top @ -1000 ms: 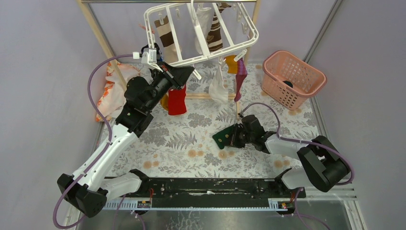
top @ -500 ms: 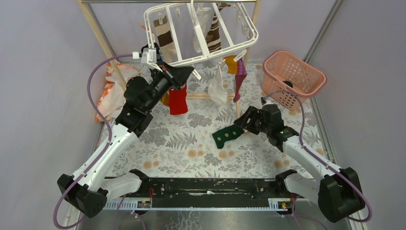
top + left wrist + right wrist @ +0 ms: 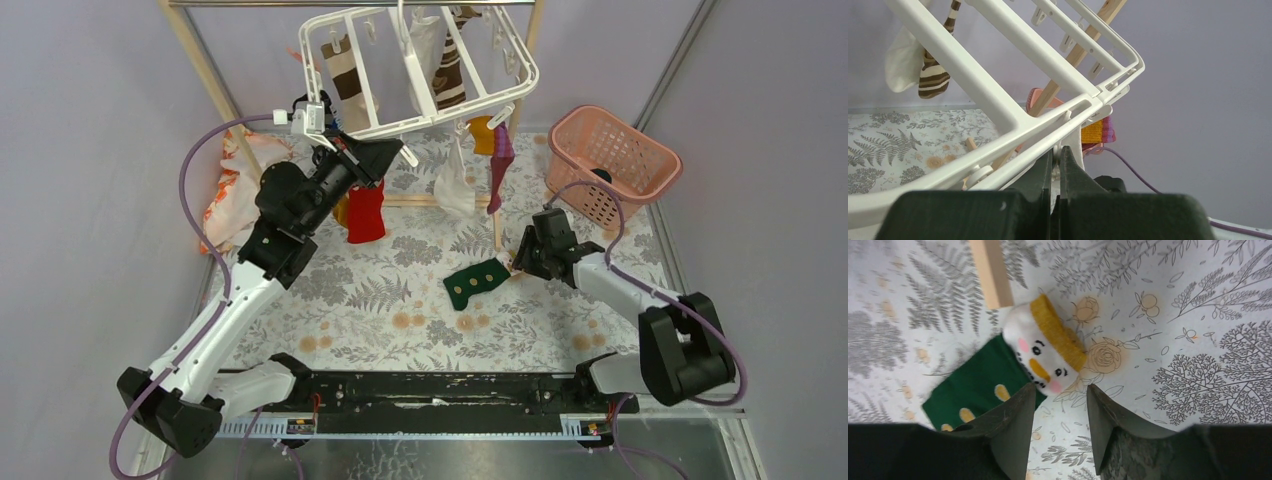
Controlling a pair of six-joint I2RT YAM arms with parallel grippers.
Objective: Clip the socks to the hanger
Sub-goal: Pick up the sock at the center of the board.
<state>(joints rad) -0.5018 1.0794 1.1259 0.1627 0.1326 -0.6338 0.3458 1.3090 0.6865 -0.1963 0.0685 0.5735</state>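
Observation:
The white hanger [image 3: 421, 75] hangs from the rack with brown-striped socks [image 3: 348, 75], an orange sock [image 3: 483, 132], a white sock [image 3: 455, 185] and a purple sock [image 3: 500, 165] clipped on. My left gripper [image 3: 392, 153] is raised to the frame's front-left edge, shut on a white clip [image 3: 1076, 142]. A red sock [image 3: 367, 212] dangles just below it. A green sock [image 3: 477, 281] with a white-and-yellow cuff [image 3: 1045, 350] lies flat on the table. My right gripper [image 3: 522, 262] [image 3: 1060, 387] hovers open over the cuff end, holding nothing.
A pink lattice basket [image 3: 610, 165] stands at the back right with a dark item inside. An orange-and-white cloth [image 3: 232, 190] lies at the back left. The wooden rack's posts [image 3: 215, 80] and its base bar [image 3: 990, 272] cross the floral mat behind the green sock.
My right gripper opened and left the green sock lying flat, moved back and to the right, and is now by the cuff. The left gripper stayed shut at the hanger.

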